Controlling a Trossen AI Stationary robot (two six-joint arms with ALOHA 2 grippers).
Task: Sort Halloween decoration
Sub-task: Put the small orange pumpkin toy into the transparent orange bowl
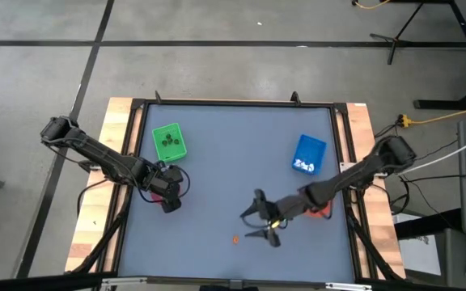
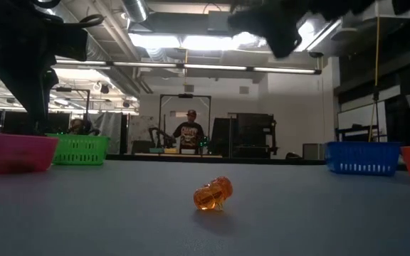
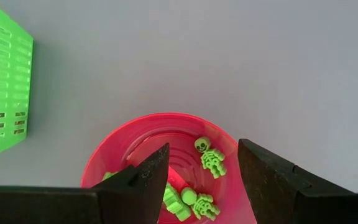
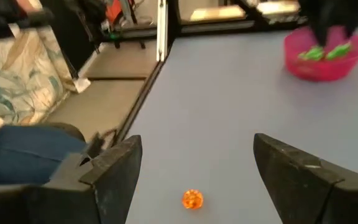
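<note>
One orange figure (image 1: 235, 239) of the Halloween decoration lies alone on the grey table, near its front edge; the low view shows this figure (image 2: 213, 194) close up. My right gripper (image 1: 257, 220) hovers open just right of it, tipped slightly downward, with the figure (image 4: 192, 199) ahead of its fingers on the mat. My left gripper (image 3: 204, 149) hangs open over the pink bowl (image 3: 166, 134), which holds green skeleton figures (image 3: 210, 158). Dark figures lie in the green tray (image 1: 168, 141) and white ones in the blue tray (image 1: 308, 153).
The orange bowl (image 1: 322, 212) sits partly under my right arm at the table's right side. The green tray (image 3: 5, 81) stands close beside the pink bowl. A raised frame (image 1: 233, 103) borders the mat. A person (image 2: 188, 131) stands in the room beyond the table.
</note>
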